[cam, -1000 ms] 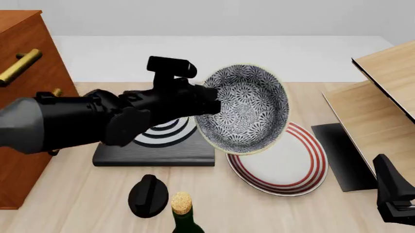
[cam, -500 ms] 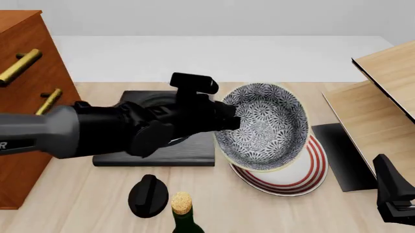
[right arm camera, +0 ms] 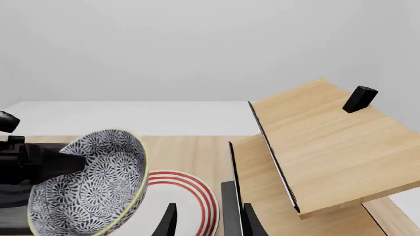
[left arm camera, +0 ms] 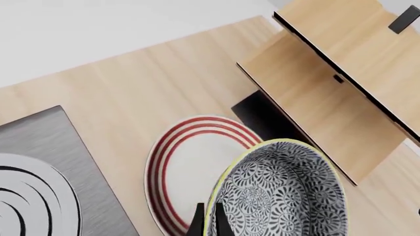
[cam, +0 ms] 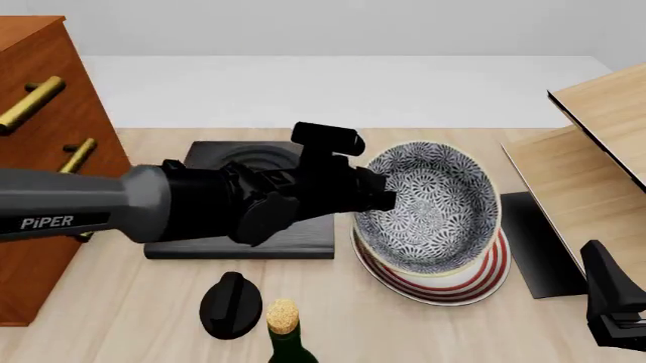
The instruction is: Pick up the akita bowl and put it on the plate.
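The akita bowl [cam: 434, 208], black-and-white floral with a pale rim, hangs tilted over the plate [cam: 488, 271], its lower edge close to the plate's surface. Whether they touch I cannot tell. My left gripper [cam: 379, 198] is shut on the bowl's left rim. In the left wrist view its fingertips [left arm camera: 198, 222] pinch the rim of the bowl [left arm camera: 282, 196] above the red-ringed plate [left arm camera: 187, 164]. My right gripper [cam: 612, 302] rests low at the front right, open and holding nothing. The right wrist view shows its fingers [right arm camera: 169, 221] spread, with the bowl [right arm camera: 92, 177] and plate [right arm camera: 194, 196] ahead.
A black slab with grey-white rings [cam: 242, 238] lies left of the plate. A wooden drawer cabinet [cam: 41, 151] stands at the far left and a slanted wooden shelf [cam: 595, 151] with a black base [cam: 540, 242] at the right. A black knob [cam: 230, 302] and a corked bottle [cam: 286, 333] are in front.
My left arm has carried the bowl right and down, from above the slab's edge to low over the plate, and the bowl has stayed about as steeply tilted. The right arm has not moved.
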### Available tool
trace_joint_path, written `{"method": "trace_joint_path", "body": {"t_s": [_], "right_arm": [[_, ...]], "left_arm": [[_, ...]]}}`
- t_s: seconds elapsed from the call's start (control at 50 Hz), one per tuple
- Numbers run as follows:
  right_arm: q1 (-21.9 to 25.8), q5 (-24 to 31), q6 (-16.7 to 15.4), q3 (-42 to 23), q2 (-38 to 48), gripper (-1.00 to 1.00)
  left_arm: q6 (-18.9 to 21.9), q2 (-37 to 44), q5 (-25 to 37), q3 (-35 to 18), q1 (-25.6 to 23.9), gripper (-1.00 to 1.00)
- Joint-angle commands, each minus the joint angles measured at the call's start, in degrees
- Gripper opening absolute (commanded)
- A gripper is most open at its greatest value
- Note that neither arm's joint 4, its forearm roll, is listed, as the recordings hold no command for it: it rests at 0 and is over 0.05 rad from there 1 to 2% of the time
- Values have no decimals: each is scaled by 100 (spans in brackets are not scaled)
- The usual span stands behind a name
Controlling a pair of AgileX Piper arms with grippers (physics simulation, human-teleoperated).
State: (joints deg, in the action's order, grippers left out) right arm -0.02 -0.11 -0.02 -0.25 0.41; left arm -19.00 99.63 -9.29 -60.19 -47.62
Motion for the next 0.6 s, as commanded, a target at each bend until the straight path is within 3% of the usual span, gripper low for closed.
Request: {"method": "trace_joint_path", "body": {"t_s": [0.02, 0.6], "right_arm": [[0, 0, 1, 0, 0, 100], [0, 0, 3, 0, 0, 100]], "left_arm": [[53, 269, 94, -320, -22, -100], [217, 854, 276, -806, 15, -100]]}}
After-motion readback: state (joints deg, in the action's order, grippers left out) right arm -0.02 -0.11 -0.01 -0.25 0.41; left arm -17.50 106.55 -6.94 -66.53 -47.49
